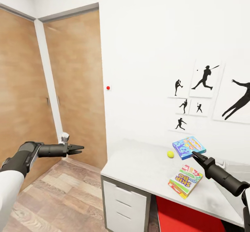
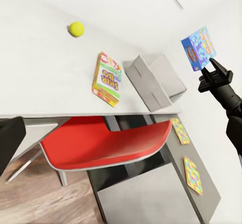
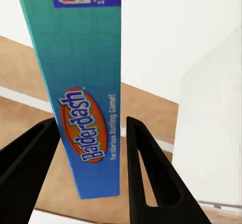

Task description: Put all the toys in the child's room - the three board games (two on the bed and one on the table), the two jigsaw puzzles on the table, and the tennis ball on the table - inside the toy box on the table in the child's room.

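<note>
Right wrist view shows the right gripper point(image 3: 91, 148) with its two dark fingers point(image 3: 146, 168) pressed on either side of the blue board game point(image 3: 80, 83), clamping its narrow teal edge where "Balderdash" is printed. Seizing it by the thin side is probably the only way these short jaws can span a flat box.

Head view puts that gripper point(image 1: 193, 154) at about four o'clock, the box point(image 1: 188, 147) tilted and lifted off the table point(image 1: 139, 169), apparently mid-carry toward the toy box point(image 2: 154, 80). The left wrist view shows that grey tray just beside the second board game point(image 2: 107, 78), the one with yellow-green edges lying flat on the desk top; the lifted game hangs well apart from the tray.

The tennis ball point(image 1: 170, 154) rests on the table at roughly half past four, near the carried box. Two jigsaw puzzles point(image 2: 180, 130) lie flat on the lower dark section, beyond a red chair point(image 2: 101, 146) tucked under the desk.

The left gripper point(image 1: 75, 150), at nine o'clock over the wood floor point(image 1: 62, 193), holds nothing; its fingers are wide apart, probably parked out of the way.
</note>
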### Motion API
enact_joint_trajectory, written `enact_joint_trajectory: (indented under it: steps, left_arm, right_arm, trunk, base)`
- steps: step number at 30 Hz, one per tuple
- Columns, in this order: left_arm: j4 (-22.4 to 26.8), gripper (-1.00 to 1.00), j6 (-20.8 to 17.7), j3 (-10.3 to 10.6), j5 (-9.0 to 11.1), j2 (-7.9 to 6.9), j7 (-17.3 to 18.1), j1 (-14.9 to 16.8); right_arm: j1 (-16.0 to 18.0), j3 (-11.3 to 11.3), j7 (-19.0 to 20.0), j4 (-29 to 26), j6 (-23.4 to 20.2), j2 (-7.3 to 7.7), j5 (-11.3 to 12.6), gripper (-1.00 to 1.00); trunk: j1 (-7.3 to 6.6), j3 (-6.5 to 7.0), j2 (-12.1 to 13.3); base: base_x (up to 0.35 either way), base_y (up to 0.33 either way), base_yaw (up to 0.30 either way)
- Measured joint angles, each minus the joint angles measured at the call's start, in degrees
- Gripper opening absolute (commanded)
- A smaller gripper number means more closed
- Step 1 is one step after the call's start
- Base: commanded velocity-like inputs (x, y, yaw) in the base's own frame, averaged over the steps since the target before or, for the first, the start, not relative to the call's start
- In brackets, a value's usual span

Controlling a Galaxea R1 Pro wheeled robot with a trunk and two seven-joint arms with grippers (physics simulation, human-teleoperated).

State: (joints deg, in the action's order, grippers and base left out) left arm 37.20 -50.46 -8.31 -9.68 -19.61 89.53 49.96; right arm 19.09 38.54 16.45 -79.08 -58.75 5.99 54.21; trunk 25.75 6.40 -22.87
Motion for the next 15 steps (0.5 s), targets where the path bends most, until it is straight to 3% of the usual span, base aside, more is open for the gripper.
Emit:
enact_joint_trajectory:
  steps: [7, 15]
  left_arm:
    - [0.01, 1.00, 0.15, -0.06, 0.00, -0.08, 0.00, -0.03]
    - [0.00, 1.00, 0.65, -0.01, 0.00, -0.01, 0.00, -0.04]
  right_arm:
    - [0.00, 1.38, 0.07, 0.48, -0.07, 0.01, 0.15, -1.00]
    - [0.00, 2.12, 0.09, 1.32, -0.11, 0.01, 0.28, -1.00]
  trunk:
    - [0.00, 0.19, -0.01]
    - [-0.02, 0.41, -0.01]
  base:
    - [0.030, -0.012, -0.279]
    - [0.259, -0.106, -0.280]
